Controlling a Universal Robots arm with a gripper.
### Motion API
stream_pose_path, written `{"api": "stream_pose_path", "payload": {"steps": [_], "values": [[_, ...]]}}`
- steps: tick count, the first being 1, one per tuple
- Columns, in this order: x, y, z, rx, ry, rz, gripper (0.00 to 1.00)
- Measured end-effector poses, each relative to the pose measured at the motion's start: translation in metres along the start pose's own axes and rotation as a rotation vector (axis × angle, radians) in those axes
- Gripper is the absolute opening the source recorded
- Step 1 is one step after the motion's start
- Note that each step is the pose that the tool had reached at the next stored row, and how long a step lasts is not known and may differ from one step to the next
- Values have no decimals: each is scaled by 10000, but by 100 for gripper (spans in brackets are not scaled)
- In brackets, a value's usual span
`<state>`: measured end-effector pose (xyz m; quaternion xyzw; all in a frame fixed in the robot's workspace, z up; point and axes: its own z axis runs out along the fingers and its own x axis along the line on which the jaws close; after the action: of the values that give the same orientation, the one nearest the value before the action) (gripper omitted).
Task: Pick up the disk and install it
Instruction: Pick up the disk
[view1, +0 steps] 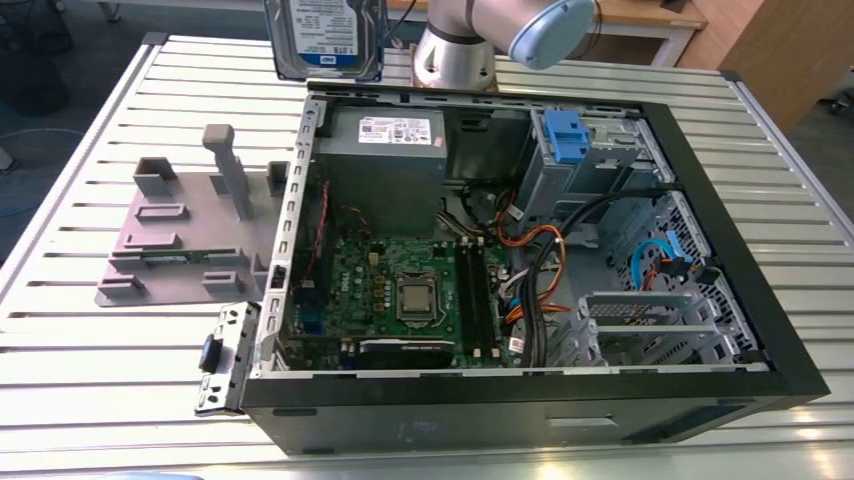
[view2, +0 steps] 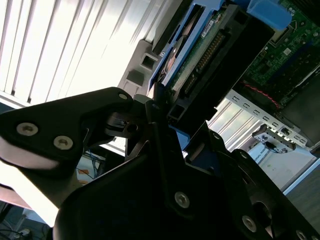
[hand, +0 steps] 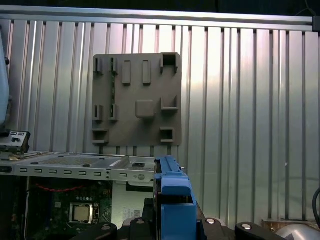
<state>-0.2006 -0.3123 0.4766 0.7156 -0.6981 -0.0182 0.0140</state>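
Jaws are clamped on the disk (view2: 200, 55). The gripper (view2: 162, 107) pinches it at one end, and the second wrist view shows the blue bracket and the green circuit-board side. In the exterior view the disk (view1: 324, 35) hangs on edge, label facing out, in the air over the far wall of the open PC case (view1: 747, 250), just beside the arm (view1: 501, 30). The grey fixture plate (view1: 187, 235) sits well apart on the slatted table (view1: 80, 120).

I'd say the pickup is done and this is the carry-to-install part. My guess is that seating it calls for squaring the bracket to the drive bay (view1: 601, 150) by the small blue clip (view1: 565, 130), clear of the cables (view1: 534, 245).
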Motion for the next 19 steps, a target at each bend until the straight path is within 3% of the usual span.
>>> {"api": "stream_pose_path", "payload": {"steps": [12,19], "values": [[3,-2,0,1,-1,-2,37],[61,0,0,1,0,-1,37]]}}
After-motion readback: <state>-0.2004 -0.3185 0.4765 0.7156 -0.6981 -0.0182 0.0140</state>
